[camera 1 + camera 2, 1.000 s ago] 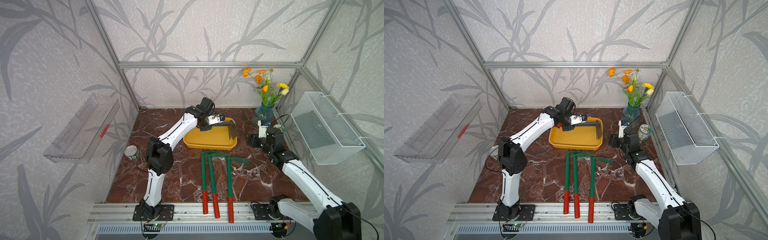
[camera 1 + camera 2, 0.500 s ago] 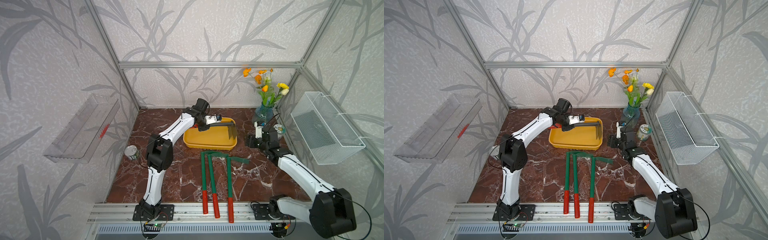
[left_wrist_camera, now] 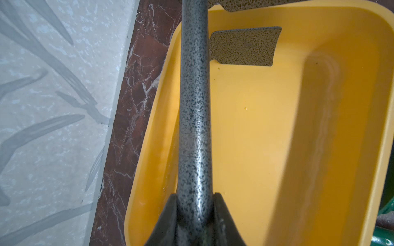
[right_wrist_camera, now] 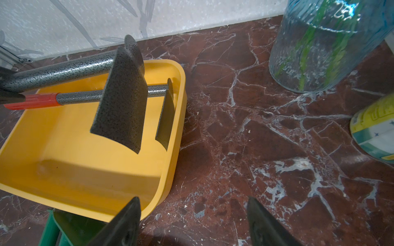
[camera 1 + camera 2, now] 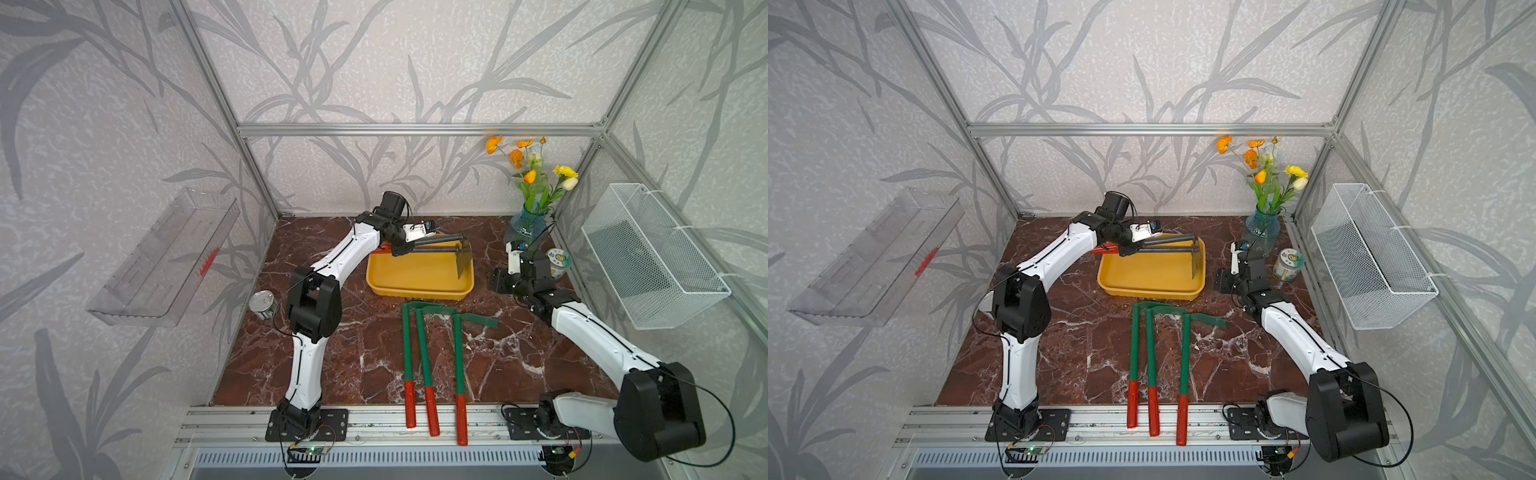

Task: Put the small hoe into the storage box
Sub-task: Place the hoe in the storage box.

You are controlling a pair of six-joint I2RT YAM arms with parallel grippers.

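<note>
left gripper [image 3: 195, 196] pinching small hoe [image 3: 194, 106] by shaft, over storage box [image 3: 255, 149] near bench [image 5: 353, 353] back edge, right gripper [image 4: 193, 200] jaws spread

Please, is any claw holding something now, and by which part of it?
The left claw grips the small hoe by its speckled grey shaft. The right claw is open and empty.

Both arms are the same build: glossy white shells on the left arm [image 5: 349, 253] and right arm [image 5: 598, 337], chunky black joint housings [image 5: 311, 307], thin black cables [image 5: 731, 428] trailing off. Black screwed-down base plates [image 5: 338, 424], tiny green board [image 5: 309, 449] underneath. The right gripper [image 4: 193, 199] has matte black wedge fingers [image 4: 125, 221].
</note>
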